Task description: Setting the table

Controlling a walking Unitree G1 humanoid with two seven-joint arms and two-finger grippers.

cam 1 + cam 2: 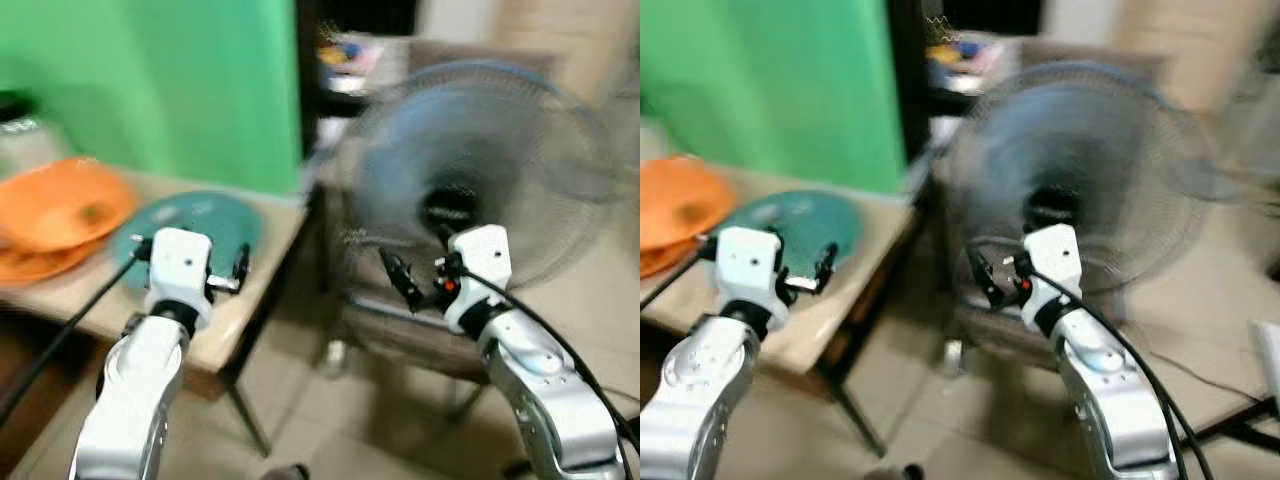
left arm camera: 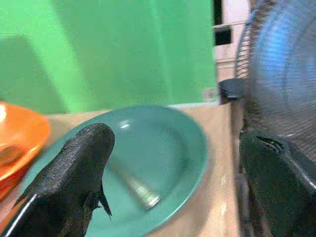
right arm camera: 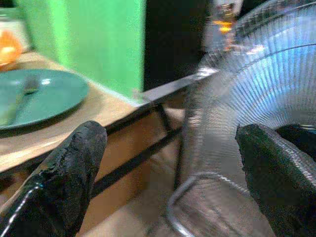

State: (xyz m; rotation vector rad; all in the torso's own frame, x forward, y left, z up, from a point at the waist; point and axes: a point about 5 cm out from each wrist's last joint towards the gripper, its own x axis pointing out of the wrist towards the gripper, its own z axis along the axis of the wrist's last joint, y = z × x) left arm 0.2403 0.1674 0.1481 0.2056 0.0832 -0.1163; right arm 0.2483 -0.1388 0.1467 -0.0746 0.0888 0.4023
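A teal plate (image 1: 205,220) lies near the right end of a beige table (image 1: 250,290), with a metal utensil (image 2: 134,186) resting in it. Orange plates (image 1: 60,210) are stacked further left on the same table. My left gripper (image 2: 173,182) is open just short of the teal plate, nothing between its fingers (image 2: 74,168). My right gripper (image 3: 173,182) is open too, raised off the table's right end in front of a standing fan (image 1: 480,170). The head views are blurred.
The grey fan stands on the tiled floor (image 1: 300,420) right of the table, close to my right arm. A green wall (image 1: 150,80) backs the table. A jar (image 1: 20,125) stands at the far left. Cluttered shelves (image 1: 350,55) lie beyond the fan.
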